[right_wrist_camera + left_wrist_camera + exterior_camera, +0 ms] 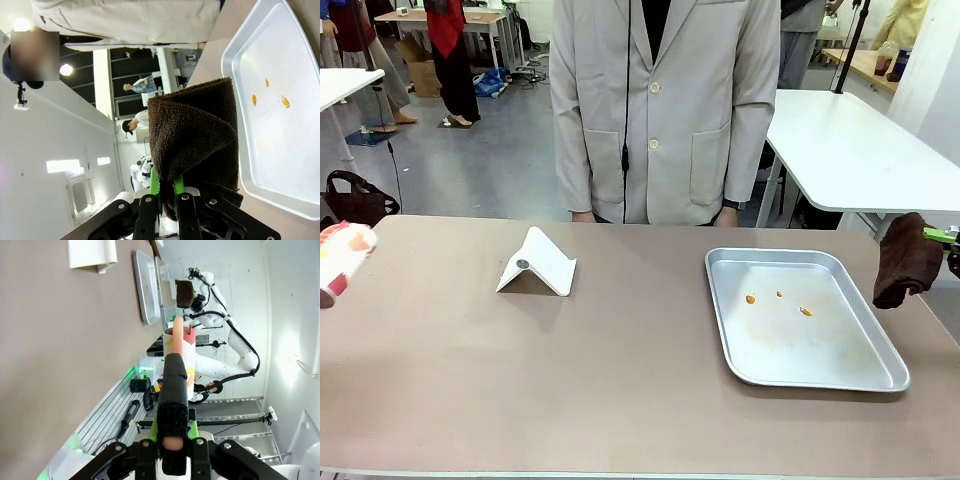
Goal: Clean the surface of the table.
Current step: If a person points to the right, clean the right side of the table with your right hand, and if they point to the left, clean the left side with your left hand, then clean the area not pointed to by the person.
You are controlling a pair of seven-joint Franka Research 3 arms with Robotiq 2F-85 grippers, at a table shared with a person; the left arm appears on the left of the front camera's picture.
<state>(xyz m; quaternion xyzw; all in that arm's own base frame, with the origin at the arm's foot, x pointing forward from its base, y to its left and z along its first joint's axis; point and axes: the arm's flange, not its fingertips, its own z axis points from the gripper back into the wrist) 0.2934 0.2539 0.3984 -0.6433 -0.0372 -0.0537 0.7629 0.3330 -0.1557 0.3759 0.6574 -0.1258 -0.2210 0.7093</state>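
The brownish-taupe table [620, 370] spans the front view. At its left edge a red-and-white lint roller [342, 262] hangs tilted above the top. In the left wrist view my left gripper [175, 367] is shut on that roller's black handle. At the far right my right gripper [940, 237] holds a folded dark brown cloth [908, 260] above the table's right end, beside the tray. In the right wrist view the right gripper [167, 192] is shut on the cloth [195, 130], which hides its fingertips.
A shiny metal tray [860, 375] lies on the right half with three small orange bits [779, 298] in it. A white folded stand [537, 265] sits left of centre. A person in a pale jacket [660, 100] stands at the far edge.
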